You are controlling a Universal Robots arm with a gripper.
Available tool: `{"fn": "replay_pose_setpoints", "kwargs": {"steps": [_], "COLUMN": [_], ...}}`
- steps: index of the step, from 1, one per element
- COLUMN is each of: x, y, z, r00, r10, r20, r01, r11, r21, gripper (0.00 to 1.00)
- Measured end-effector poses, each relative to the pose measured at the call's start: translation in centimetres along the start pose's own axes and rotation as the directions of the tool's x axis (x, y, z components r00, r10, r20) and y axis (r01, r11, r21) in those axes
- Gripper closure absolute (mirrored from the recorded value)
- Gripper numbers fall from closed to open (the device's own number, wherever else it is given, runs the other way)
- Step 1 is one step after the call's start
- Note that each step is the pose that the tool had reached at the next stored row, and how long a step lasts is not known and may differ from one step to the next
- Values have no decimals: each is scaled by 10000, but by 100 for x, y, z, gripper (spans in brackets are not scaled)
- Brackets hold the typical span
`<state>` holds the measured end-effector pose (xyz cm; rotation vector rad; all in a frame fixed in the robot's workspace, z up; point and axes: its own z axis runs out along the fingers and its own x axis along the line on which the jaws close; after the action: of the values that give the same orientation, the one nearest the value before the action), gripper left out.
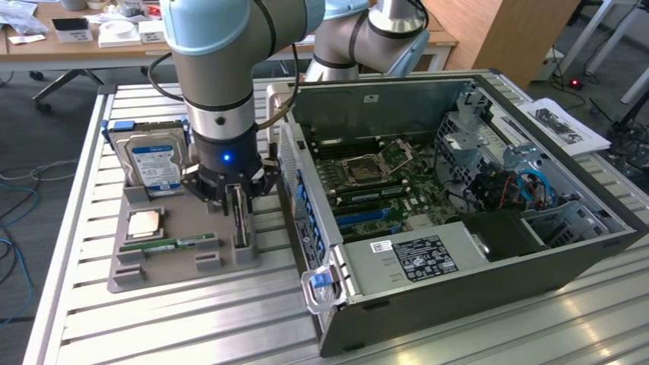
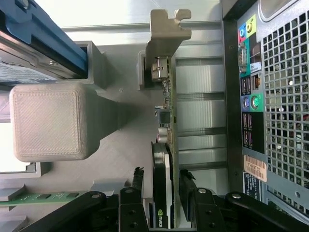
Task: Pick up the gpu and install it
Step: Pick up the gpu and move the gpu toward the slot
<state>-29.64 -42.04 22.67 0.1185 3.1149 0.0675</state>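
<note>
Two fingers (image 2: 187,191) sat spread wide either side of the gpu (image 2: 166,121), not clamping it; nothing held. Card stood on edge in a slot of the grey holder (image 1: 172,272) on the tabletop (image 1: 152,323), just beside the open PC case (image 1: 568,251). Probably upright so both faces were offered for a pinch from above.

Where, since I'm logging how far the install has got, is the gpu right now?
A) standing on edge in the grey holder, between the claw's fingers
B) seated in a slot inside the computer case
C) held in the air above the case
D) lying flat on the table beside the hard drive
A: the gpu stands on edge in the grey holder, with the open claw straddling it, outside the case.
</note>
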Motion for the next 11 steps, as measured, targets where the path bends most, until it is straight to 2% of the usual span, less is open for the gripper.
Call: {"fn": "replay_pose_setpoints", "kwargs": {"steps": [11], "x": [-1], "y": [0], "z": [0], "r00": [10000], "r10": [-1], "r20": [1], "r01": [1], "r11": [10000], "r21": [-1], "gripper": [58]}}
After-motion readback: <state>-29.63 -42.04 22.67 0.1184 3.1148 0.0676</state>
